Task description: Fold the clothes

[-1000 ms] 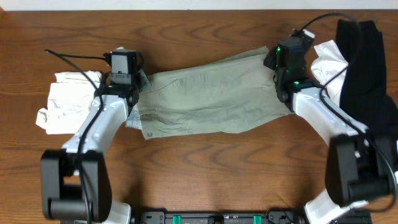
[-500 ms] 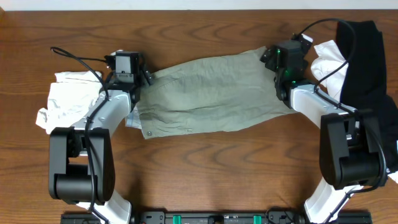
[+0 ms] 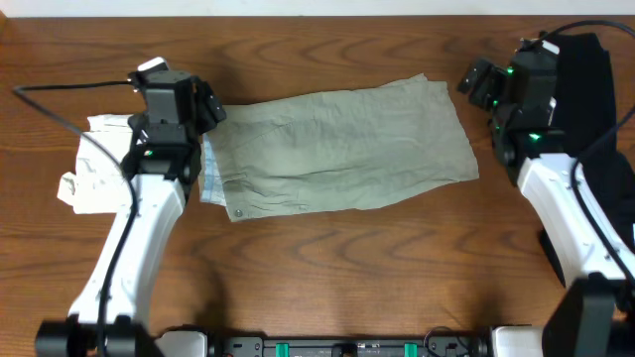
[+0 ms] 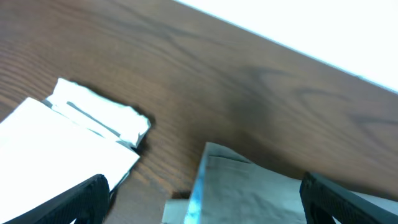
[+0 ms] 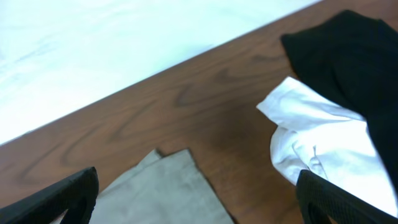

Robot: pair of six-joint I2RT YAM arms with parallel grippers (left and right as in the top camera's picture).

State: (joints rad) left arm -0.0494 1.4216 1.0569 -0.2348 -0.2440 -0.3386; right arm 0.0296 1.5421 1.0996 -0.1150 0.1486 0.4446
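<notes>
The khaki trousers (image 3: 337,154) lie flat mid-table between the left gripper (image 3: 210,107) and right gripper (image 3: 474,81) — both spread wide, empty. A grasp at the left could snag the white garment (image 3: 99,164) nearby, or pinch one layer only — skewing the fold.

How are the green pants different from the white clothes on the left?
The khaki grey-green cloth trousers lie spread flat in the middle; the white cloth garment sits folded at the left. The trousers cover far more of the table than the white garment. Both are soft cloth resting on the brown wooden table.
</notes>
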